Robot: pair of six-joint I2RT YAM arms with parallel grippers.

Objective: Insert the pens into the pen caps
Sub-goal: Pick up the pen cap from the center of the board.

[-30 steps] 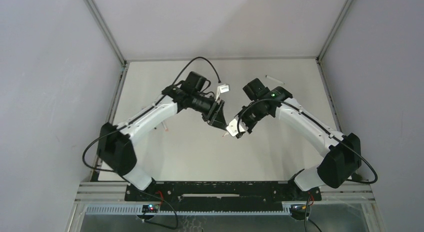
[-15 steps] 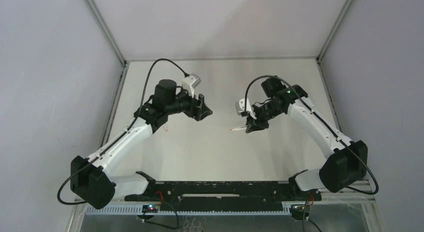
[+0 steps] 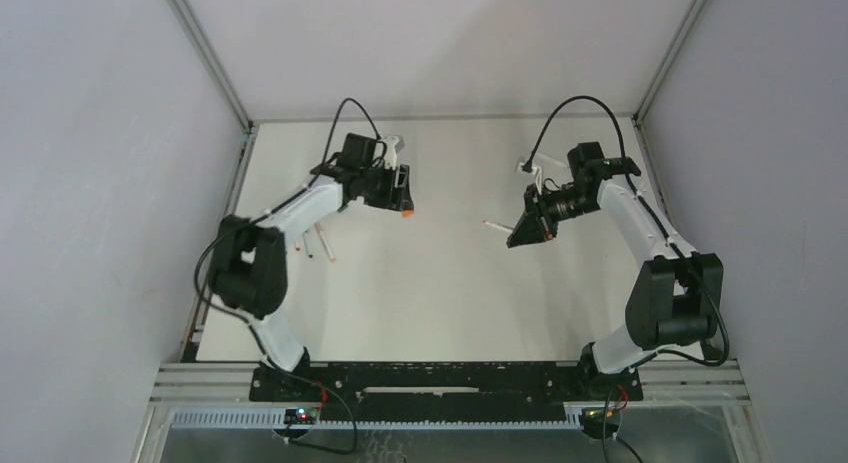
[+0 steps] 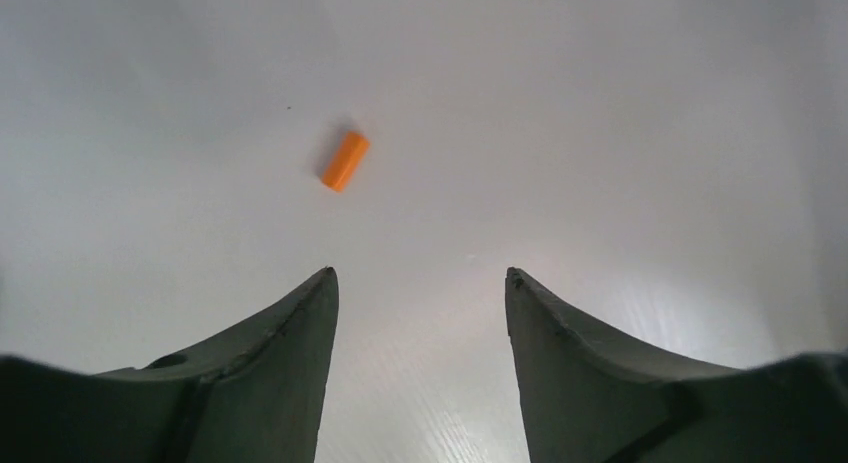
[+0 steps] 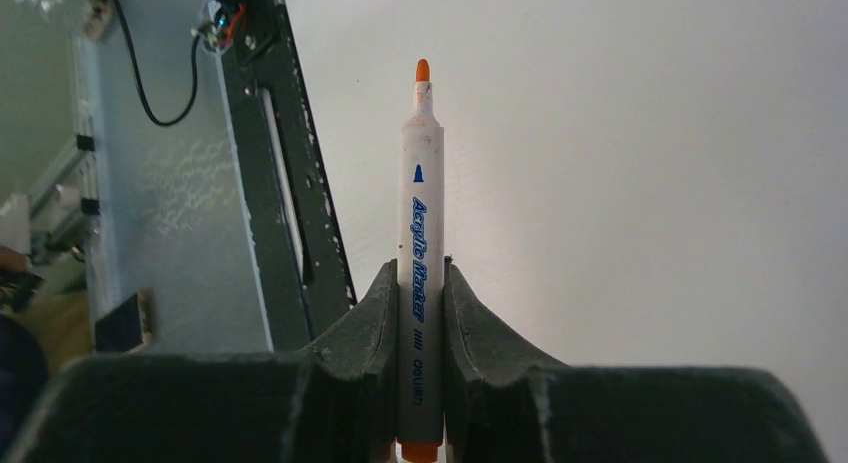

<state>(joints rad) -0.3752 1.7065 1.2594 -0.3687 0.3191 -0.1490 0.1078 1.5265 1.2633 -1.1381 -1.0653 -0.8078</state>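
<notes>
Parted from the mid-tabletop (image 3: 430, 293) meeting of a second ago, with no capping achieved. Now hovering with left fingers (image 4: 290, 343) spread and empty, just short of the orange cap (image 4: 345, 160) lying loose. Clamped in the right fingers (image 5: 372, 318): uncapped orange-tipped marker (image 5: 421, 183), aloft. Printed on barrel: "Acrylic Marker".

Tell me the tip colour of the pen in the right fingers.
Orange; the pen shows its tip best in the right wrist view.
</notes>
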